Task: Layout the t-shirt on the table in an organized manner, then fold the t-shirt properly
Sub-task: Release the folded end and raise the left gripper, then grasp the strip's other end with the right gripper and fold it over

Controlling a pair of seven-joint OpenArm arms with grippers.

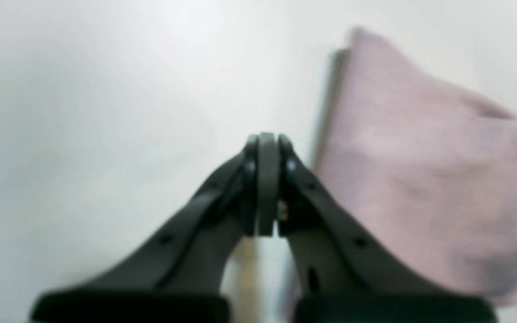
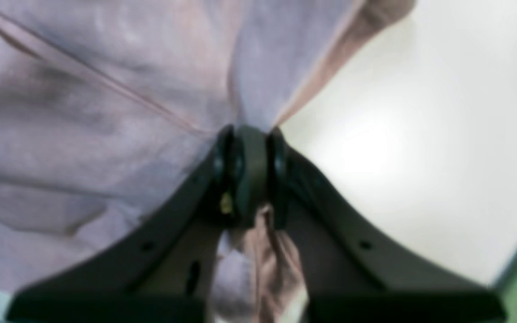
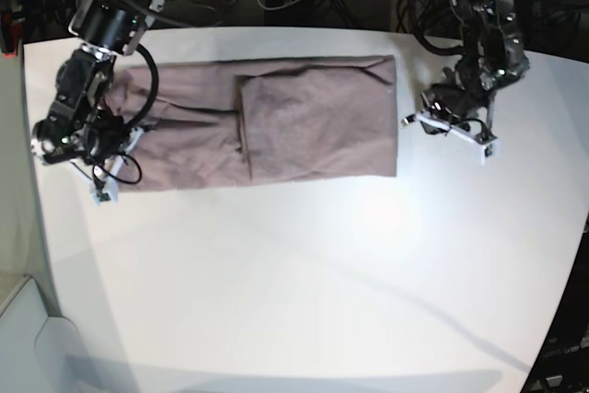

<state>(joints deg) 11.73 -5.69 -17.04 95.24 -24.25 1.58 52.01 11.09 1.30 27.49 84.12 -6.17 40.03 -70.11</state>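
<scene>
We see our right gripper with its jaws pinched on a bunched corner of the t-shirt, cloth trailing back between the fingers. Farther off, the dusty-pink garment lies as a long band across the far part of the white table, one panel already turned over the middle. Beyond its other end, our left gripper hangs just beside the hem, jaws fully closed on nothing. With only one end held, we judge any pull could drag the band askew or spill the fold.
</scene>
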